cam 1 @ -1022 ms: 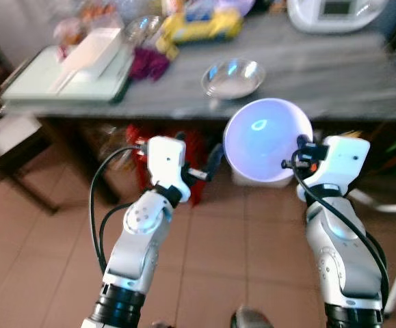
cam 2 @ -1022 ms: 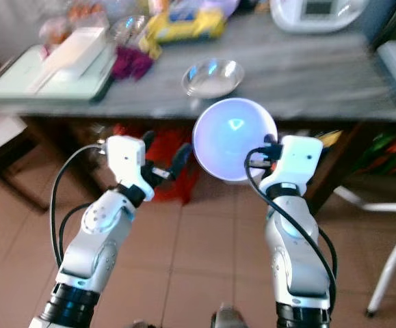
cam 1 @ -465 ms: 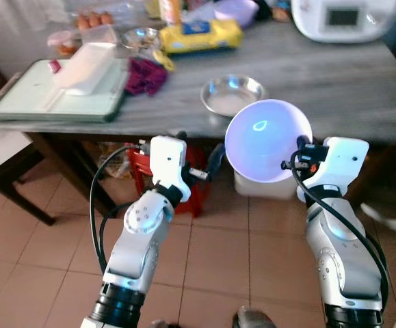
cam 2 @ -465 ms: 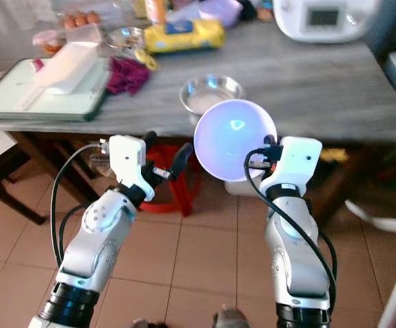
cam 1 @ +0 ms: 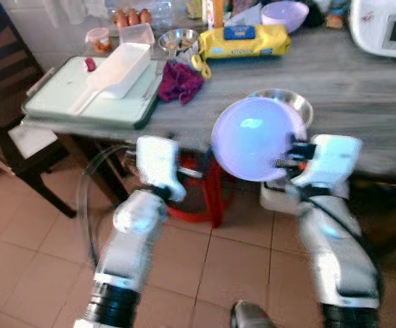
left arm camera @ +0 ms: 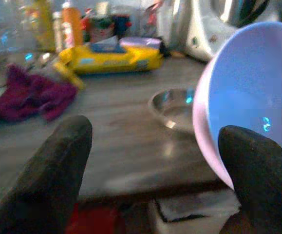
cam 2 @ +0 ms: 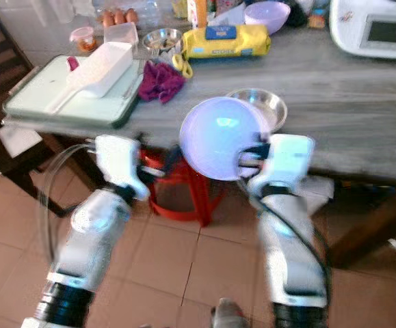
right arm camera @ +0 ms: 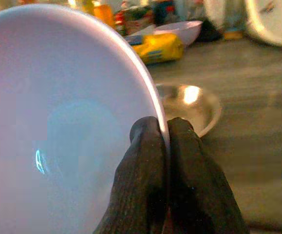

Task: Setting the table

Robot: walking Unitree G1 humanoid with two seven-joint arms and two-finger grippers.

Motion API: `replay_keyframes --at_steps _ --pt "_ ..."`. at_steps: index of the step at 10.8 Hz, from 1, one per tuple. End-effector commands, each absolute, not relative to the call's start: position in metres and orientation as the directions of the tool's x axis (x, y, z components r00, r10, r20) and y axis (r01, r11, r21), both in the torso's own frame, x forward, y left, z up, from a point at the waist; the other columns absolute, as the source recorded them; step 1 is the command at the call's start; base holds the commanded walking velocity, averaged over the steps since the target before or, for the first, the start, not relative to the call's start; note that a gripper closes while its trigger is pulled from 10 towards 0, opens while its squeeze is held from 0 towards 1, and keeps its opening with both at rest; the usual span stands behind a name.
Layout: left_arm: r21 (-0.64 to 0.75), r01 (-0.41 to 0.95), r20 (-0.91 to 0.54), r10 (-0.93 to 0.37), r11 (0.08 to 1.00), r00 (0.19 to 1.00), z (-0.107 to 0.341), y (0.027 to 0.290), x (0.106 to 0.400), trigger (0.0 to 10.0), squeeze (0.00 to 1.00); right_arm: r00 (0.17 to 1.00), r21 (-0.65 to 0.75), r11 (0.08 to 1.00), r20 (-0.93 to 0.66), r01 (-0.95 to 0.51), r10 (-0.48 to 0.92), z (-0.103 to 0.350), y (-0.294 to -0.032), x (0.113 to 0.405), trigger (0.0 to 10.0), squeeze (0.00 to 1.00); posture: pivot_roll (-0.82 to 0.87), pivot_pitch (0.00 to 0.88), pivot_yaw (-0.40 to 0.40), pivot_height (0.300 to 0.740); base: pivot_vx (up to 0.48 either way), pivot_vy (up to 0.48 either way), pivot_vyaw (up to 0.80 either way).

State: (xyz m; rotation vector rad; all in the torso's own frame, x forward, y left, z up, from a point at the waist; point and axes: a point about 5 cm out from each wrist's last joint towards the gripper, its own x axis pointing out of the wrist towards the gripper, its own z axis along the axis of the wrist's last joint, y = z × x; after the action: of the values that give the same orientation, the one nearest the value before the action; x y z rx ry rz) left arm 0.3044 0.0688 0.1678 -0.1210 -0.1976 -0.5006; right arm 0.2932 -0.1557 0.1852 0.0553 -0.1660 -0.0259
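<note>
Lavender bowl (cam 1: pixel 256 138) pinched at its rim by our right gripper (right arm camera: pixel 164 141), tilted in air at the grey table (cam 1: pixel 362 75) edge, before steel bowl (cam 2: pixel 260 104). Left gripper (left arm camera: pixel 155 161) spread wide, holds nothing.

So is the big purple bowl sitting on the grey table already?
No, the right gripper pinches the round lilac plastic bowl by its rim, off the grey table.

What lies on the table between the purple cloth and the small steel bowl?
Bare grey tabletop lies between the crumpled purple cloth and the small steel bowl, as the right eye view shows.
</note>
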Motion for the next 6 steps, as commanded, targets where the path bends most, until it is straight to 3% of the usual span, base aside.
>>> replay_keyframes --at_steps 1,6 --pt "-0.049 0.473 0.226 -0.452 0.879 0.863 0.171 0.076 0.306 10.0 0.00 0.979 0.072 0.997 0.201 -0.010 -0.005 0.192 -0.147 0.292 10.0 0.00 -0.21 0.169 0.084 0.740 0.345 0.000 0.00" --pt "-0.054 0.476 0.243 -0.451 0.878 0.859 0.176 0.074 0.305 10.0 0.00 0.959 0.000 1.000 0.282 -0.028 0.027 0.210 -0.142 0.290 10.0 0.00 -0.21 0.173 0.081 0.740 0.346 0.000 0.00"
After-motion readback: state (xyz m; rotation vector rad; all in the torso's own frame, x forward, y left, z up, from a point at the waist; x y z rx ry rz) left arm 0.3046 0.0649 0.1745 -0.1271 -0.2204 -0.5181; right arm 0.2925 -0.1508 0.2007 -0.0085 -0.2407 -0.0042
